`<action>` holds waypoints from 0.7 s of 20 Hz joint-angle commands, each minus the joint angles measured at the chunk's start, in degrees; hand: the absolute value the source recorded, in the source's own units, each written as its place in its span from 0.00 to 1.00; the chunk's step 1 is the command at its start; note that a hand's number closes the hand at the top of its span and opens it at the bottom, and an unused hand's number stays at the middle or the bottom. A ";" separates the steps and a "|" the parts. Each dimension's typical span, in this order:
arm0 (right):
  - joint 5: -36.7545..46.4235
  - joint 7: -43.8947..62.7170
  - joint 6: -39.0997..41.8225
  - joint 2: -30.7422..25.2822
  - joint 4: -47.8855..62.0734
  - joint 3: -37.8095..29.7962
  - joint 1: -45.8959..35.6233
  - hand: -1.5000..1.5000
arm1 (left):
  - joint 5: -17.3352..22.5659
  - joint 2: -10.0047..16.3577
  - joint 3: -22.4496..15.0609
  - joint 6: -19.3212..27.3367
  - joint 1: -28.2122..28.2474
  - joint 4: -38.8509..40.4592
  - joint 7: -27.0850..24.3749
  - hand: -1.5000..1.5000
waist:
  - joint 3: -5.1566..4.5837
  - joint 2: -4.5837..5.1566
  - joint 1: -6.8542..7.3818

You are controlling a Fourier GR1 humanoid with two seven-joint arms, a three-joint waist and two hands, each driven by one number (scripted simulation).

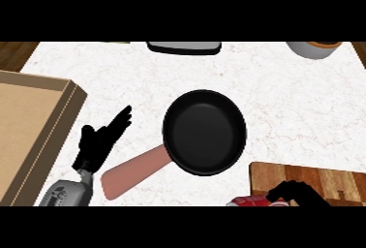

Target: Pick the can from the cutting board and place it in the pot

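Right hand (pixel 298 193) curled onto red can (pixel 250 200) at cutting board (pixel 314 175) edge | left hand (pixel 100 141) spread beside pot (pixel 205 131)

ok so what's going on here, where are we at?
The right hand is at the view's lower right edge, fingers curled round the red can, which is held up just past the left edge of the wooden cutting board. The can is not yet in the black pot, which sits empty in the middle of the view, up and left of the board. The left hand rests open at the left, holding nothing.
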 commanded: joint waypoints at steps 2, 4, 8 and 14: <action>8.42 10.97 11.48 0.00 7.28 -1.09 -13.87 1.00 | -0.43 -0.62 -0.28 -0.07 -0.10 1.36 -1.57 0.50 | -0.02 0.08 0.47; 11.76 14.12 18.49 0.00 9.36 -2.20 -16.99 1.00 | -1.62 -1.32 -1.55 0.92 0.24 0.29 -0.71 0.50 | -0.04 -0.20 0.51; 10.21 21.96 27.86 0.00 18.19 -3.01 -29.82 1.00 | -0.45 -0.95 -0.56 -0.16 0.04 1.16 -1.26 0.50 | 0.11 -0.08 1.02; -9.80 35.56 30.57 -0.01 29.31 -8.39 -35.89 1.00 | -0.52 -1.45 -0.31 0.29 -0.46 1.83 -1.13 0.50 | 0.41 0.02 0.25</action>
